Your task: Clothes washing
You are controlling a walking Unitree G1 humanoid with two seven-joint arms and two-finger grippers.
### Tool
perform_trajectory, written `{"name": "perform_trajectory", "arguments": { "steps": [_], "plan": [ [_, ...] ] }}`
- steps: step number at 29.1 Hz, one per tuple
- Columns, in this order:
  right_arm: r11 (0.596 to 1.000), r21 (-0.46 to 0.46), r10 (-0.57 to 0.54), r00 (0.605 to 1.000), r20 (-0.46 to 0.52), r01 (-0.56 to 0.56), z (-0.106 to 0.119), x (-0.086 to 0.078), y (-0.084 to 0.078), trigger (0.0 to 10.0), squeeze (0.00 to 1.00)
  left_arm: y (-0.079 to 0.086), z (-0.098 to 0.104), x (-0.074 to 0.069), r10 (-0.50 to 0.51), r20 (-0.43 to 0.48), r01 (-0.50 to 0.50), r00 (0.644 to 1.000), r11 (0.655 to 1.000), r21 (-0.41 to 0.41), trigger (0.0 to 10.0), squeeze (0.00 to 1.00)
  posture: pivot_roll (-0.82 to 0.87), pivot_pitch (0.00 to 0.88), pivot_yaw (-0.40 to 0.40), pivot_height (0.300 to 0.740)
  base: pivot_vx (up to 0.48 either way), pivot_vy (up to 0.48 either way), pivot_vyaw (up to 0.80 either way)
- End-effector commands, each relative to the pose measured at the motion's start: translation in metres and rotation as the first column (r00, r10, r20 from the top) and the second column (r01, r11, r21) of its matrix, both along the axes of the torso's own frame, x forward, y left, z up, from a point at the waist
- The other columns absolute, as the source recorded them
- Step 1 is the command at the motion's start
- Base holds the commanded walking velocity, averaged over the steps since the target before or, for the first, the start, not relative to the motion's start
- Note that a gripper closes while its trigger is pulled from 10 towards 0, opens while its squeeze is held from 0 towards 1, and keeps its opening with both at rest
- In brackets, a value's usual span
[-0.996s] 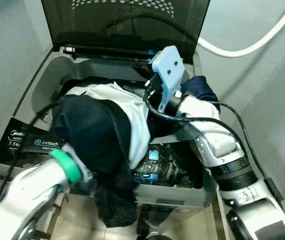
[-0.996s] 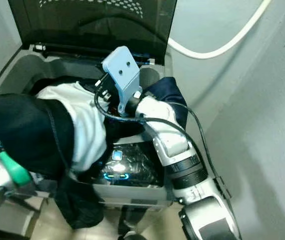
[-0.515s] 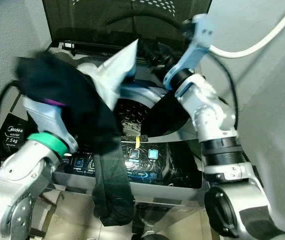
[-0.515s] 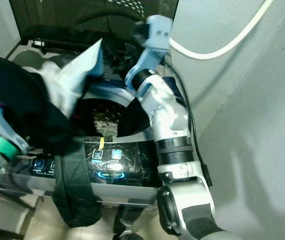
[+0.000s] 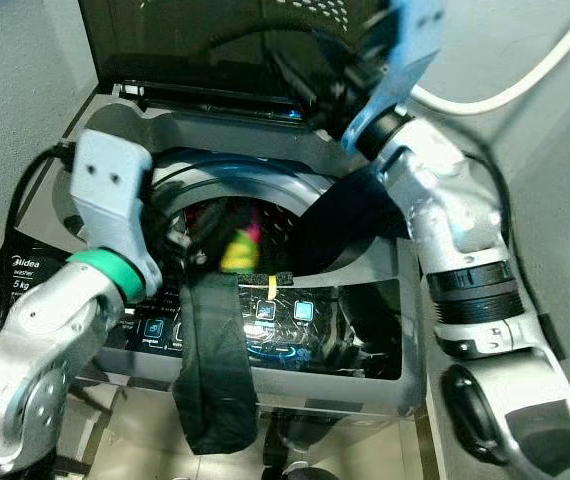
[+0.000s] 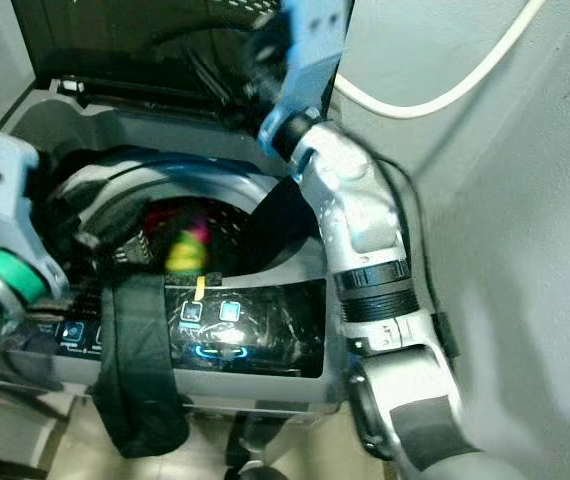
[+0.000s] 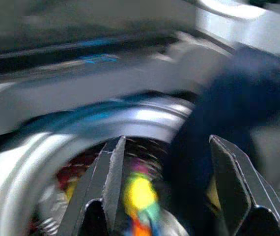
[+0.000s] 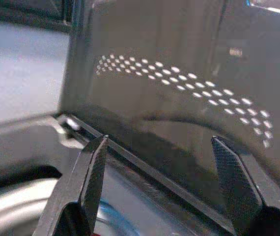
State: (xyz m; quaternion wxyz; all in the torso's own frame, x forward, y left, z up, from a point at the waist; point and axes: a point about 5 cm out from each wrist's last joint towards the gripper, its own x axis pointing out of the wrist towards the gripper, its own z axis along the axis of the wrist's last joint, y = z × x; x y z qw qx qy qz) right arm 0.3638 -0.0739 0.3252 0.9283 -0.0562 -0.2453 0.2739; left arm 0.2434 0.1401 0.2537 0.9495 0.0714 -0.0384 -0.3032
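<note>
The dark garment (image 5: 215, 370) hangs lengthwise over the washer's front edge just below the left gripper (image 7: 162, 187) (fingers apart, empty), nearer than the raised right gripper (image 8: 162, 187), whose fingers are also apart.

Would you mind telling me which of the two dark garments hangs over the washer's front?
The black garment, draped over the control panel and dangling toward the floor; the navy garment lies on the drum's right rim instead.

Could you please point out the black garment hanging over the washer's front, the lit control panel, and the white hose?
Black garment (image 5: 215, 380), left eye view, hanging middle.
Control panel (image 5: 283, 312), left eye view, lit buttons.
White hose (image 5: 525, 80), left eye view, curved stretch.
</note>
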Motion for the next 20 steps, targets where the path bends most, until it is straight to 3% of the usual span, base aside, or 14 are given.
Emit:
{"name": "perform_trajectory", "arguments": {
  "steps": [1, 2, 3, 5, 6, 7, 8, 9, 11, 14, 16, 17, 18, 20],
  "plan": [
    [0.995, 0.103, 0.008, 0.998, 0.06, -0.014, 0.013, -0.006, -0.004, 10.0, 0.0, -0.01, -0.002, -0.01, -0.108, -0.035, 0.109, 0.994, 0.994, 0.009, 10.0, 0.0, 0.1, 0.055, -0.015, 0.74, 0.0, 0.0, 0.0],
    [0.981, 0.191, 0.027, 0.996, 0.083, -0.042, 0.02, -0.01, -0.01, 10.0, 0.0, -0.015, 0.006, -0.016, -0.181, -0.013, 0.18, 0.983, 0.982, -0.056, 10.0, 0.0, 0.1, 0.058, -0.013, 0.74, 0.0, 0.0, 0.0],
    [0.977, 0.209, 0.028, 0.994, 0.101, -0.049, 0.023, -0.012, -0.013, 10.0, 0.0, -0.017, 0.013, -0.016, -0.203, 0.016, 0.204, 0.979, 0.973, -0.11, 10.0, 0.0, 0.1, 0.059, -0.012, 0.74, 0.0, 0.0, 0.0],
    [0.965, 0.257, 0.031, 0.992, 0.123, -0.062, 0.027, -0.016, -0.019, 10.0, 0.0, -0.016, 0.021, -0.01, -0.178, 0.039, 0.181, 0.983, 0.976, -0.117, 10.0, 0.0, 0.1, 0.057, -0.01, 0.74, 0.0, 0.0, 0.0],
    [0.954, 0.292, 0.027, 0.991, 0.132, -0.065, 0.029, -0.017, -0.024, 10.0, 0.0, -0.014, 0.019, -0.003, -0.136, 0.053, 0.135, 0.989, 0.991, 0.02, 10.0, 0.0, 0.1, 0.057, -0.01, 0.74, 0.0, 0.0, 0.0],
    [0.954, 0.292, 0.027, 0.991, 0.132, -0.065, 0.029, -0.017, -0.024, 10.0, 0.0, -0.014, 0.019, -0.003, -0.136, 0.053, 0.135, 0.989, 0.991, 0.02, 10.0, 0.0, 0.1, 0.057, -0.01, 0.74, 0.0, 0.0, 0.0],
    [0.944, 0.324, 0.025, 0.99, 0.14, -0.07, 0.031, -0.019, -0.028, 10.0, 0.0, -0.014, 0.016, 0.0, -0.135, 0.106, 0.113, 0.985, 0.974, 0.194, 10.0, 0.0, 0.1, 0.056, -0.008, 0.74, 0.0, 0.0, 0.0],
    [0.929, 0.361, 0.024, 0.989, 0.148, -0.077, 0.033, -0.021, -0.033, 10.0, 0.0, -0.018, 0.014, -0.003, -0.219, 0.144, 0.157, 0.965, 0.922, 0.353, 10.0, 0.0, 0.1, 0.057, -0.005, 0.74, 0.0, 0.0, 0.0],
    [0.918, 0.388, 0.021, 0.987, 0.156, -0.081, 0.035, -0.023, -0.037, 10.0, 0.0, -0.024, 0.013, -0.008, -0.337, 0.185, 0.211, 0.923, 0.846, 0.489, 10.0, 0.0, 0.09, 0.056, 0.001, 0.74, 0.0, 0.0, 0.0],
    [0.919, 0.387, 0.01, 0.986, 0.164, -0.073, 0.035, -0.023, -0.037, 10.0, 0.0, -0.026, 0.016, -0.008, -0.357, 0.206, 0.213, 0.911, 0.835, 0.507, 10.0, 0.0, 0.09, 0.057, 0.003, 0.74, 0.0, 0.0, 0.0],
    [0.921, 0.385, -0.001, 0.985, 0.171, -0.066, 0.033, -0.022, -0.037, 10.0, 0.0, -0.028, 0.023, -0.007, -0.344, 0.244, 0.198, 0.907, 0.859, 0.472, 10.0, 0.0, 0.09, 0.057, 0.006, 0.74, 0.0, 0.0, 0.0],
    [0.923, 0.381, -0.007, 0.984, 0.176, -0.061, 0.03, -0.023, -0.037, 10.0, 0.0, -0.028, 0.034, -0.006, -0.312, 0.294, 0.178, 0.904, 0.896, 0.406, 10.0, 0.0, 0.09, 0.058, 0.007, 0.74, 0.0, 0.0, 0.0],
    [0.923, 0.381, -0.007, 0.984, 0.176, -0.061, 0.03, -0.023, -0.037, 10.0, 0.0, -0.028, 0.034, -0.006, -0.312, 0.294, 0.178, 0.904, 0.896, 0.406, 10.0, 0.0, 0.09, 0.058, 0.007, 0.74, 0.0, 0.0, 0.0],
    [0.929, 0.362, 0.016, 0.985, 0.172, -0.078, 0.027, -0.024, -0.034, 10.0, 0.0, -0.024, 0.039, -0.007, -0.284, 0.261, 0.197, 0.923, 0.929, 0.313, 10.0, 0.0, 0.1, 0.059, 0.007, 0.74, 0.0, 0.0, 0.0]
  ]
}}
